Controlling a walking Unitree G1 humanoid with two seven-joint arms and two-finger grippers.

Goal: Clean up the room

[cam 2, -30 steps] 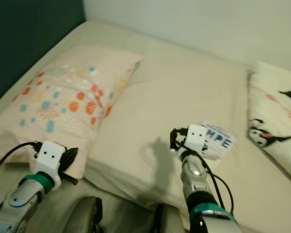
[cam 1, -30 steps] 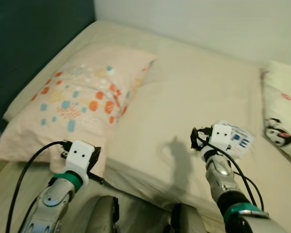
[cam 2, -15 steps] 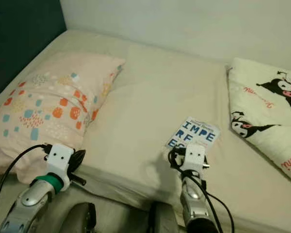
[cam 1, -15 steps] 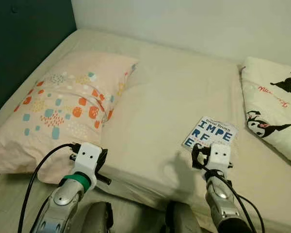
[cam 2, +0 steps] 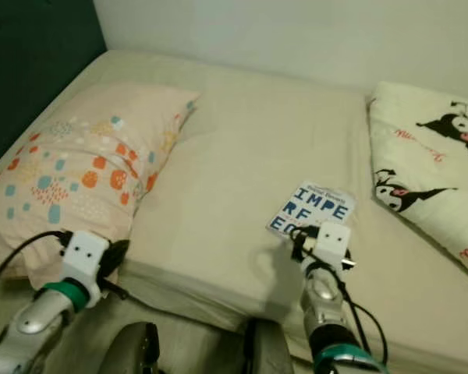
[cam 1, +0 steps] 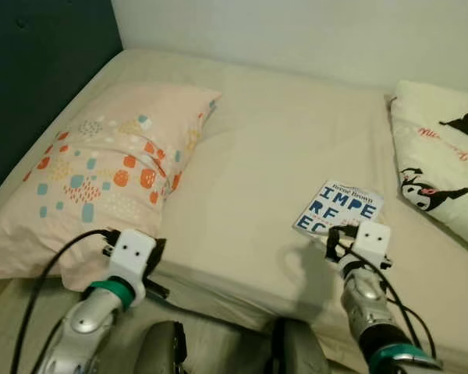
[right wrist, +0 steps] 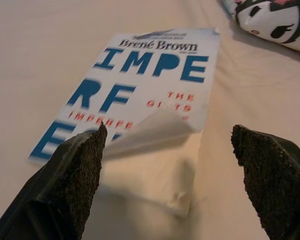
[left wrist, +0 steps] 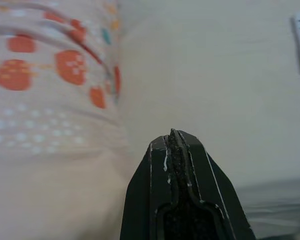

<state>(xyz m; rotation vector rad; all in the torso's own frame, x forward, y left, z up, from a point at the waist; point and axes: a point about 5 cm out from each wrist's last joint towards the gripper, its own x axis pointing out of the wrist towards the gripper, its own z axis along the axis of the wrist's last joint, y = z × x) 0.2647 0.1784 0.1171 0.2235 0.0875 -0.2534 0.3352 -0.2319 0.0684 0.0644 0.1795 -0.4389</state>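
On a beige bed [cam 1: 281, 148], the right gripper [right wrist: 172, 165], spread wide, nears a book [right wrist: 140, 95], seemingly for pickup; left gripper [left wrist: 173, 145] closed, idle.

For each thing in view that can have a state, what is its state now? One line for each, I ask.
book: closed, flat on the bed, near cover corner curled up
right gripper: open, just short of the book
left gripper: shut, holding nothing
dotted pillow: lying flat
cartoon-print blanket: lying on the bed
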